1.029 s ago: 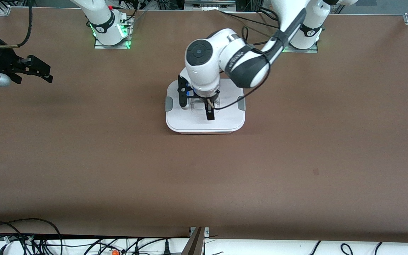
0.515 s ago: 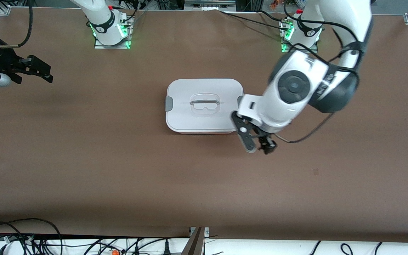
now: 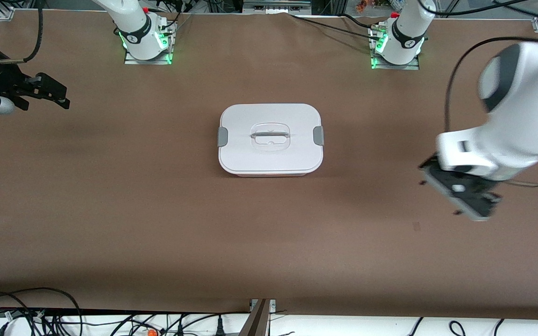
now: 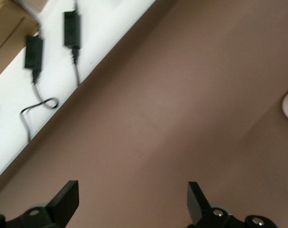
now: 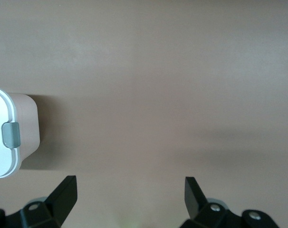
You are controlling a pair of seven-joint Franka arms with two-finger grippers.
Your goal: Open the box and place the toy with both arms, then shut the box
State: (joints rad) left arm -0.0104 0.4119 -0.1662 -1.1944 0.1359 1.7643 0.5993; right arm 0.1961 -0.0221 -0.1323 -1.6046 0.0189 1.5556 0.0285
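My white left arm's black two-finger gripper [image 4: 129, 202] hangs over bare table, fingers spread. My black right gripper [image 5: 129, 197] waits aloft at table end, fingers apart.

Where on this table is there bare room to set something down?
The brown table is bare all around the closed box. The left gripper hangs open over the left arm's end; the right gripper waits open over the right arm's end. Nothing is crowded.

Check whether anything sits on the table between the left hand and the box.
Nothing visible does. Only bare brown table lies between the left hand, open over the left arm's end, and the closed box. The right hand waits, open, at the other end.
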